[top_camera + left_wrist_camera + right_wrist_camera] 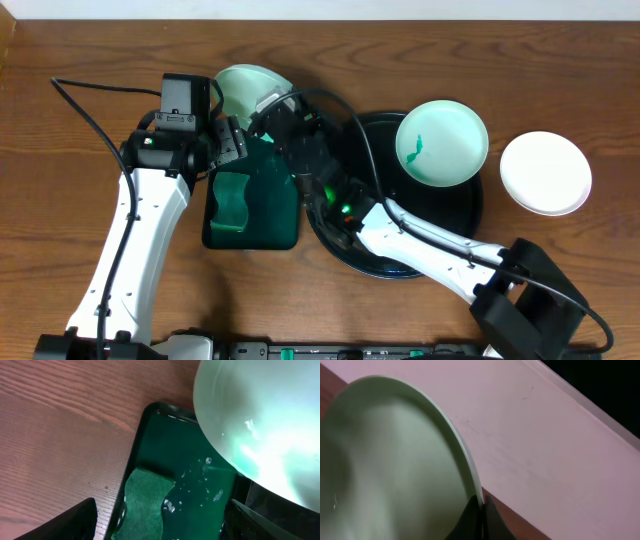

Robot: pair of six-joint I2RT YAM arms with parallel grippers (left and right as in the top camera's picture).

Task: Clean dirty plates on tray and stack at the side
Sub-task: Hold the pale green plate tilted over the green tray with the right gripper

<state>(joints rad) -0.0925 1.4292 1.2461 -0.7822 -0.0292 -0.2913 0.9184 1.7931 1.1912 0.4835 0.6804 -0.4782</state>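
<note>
Brown wooden table (pixel 90 60) carries two trays side by side. On the right, the round black tray (pixel 460 215) holds one plate: the smudged plate (pixel 442 142), pale mint with a green mark inside, lying at the tray's far right rim. To its left, the green rectangular tray (pixel 270 215) holds one green sponge (pixel 232 200) on its left side, and its bottom looks wet, with small bubbles. Plates number three. The second, the white plate (pixel 545 173), lies flat on the wood to the right of the black tray, apart from it. The third, the held plate (pixel 245 85), hangs tilted over the far end of the green tray. The right gripper (pixel 481 519) is pressed together on its rim, pinching it. The left gripper (pixel 232 142) stands spread wide above the green tray, just beside that plate, grasping nothing.
</note>
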